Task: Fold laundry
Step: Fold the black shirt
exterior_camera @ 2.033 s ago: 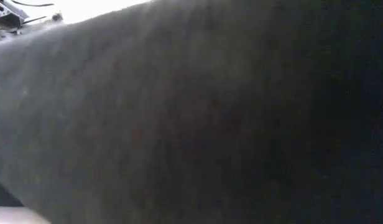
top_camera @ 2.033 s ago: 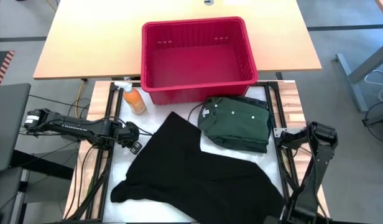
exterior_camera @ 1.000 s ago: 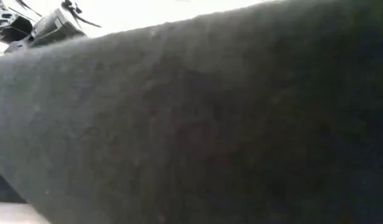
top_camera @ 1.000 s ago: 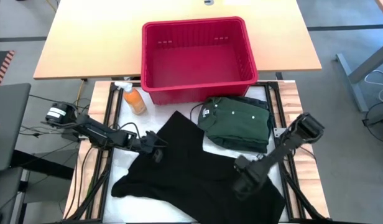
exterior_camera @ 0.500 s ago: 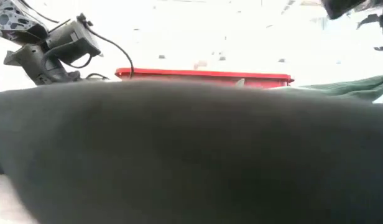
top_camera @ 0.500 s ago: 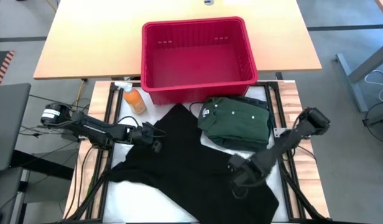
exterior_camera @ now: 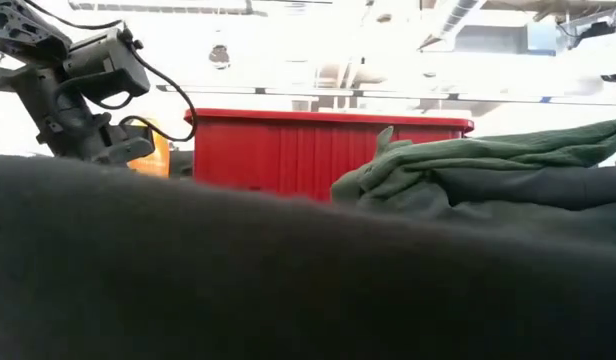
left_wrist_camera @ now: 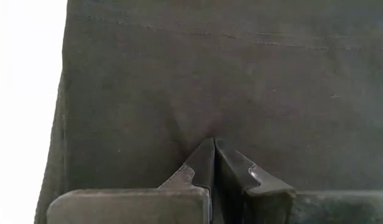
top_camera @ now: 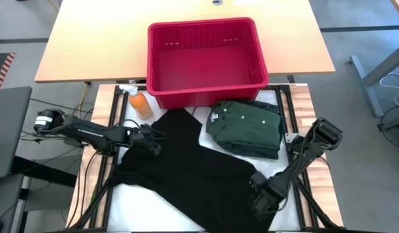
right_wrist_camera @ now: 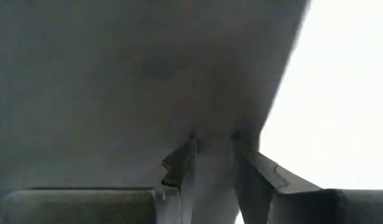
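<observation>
Black garment (top_camera: pixel 186 165) | left end effector (top_camera: pixel 153 141) pinched on edge | right end effector (top_camera: pixel 256 188) open at corner

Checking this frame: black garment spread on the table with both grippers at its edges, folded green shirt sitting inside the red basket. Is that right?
Not quite. The green shirt lies folded on the table in front of the red basket, not inside it; the high view shows this. The rest holds: the black garment is spread out, the left gripper and right gripper at its edges.
</observation>
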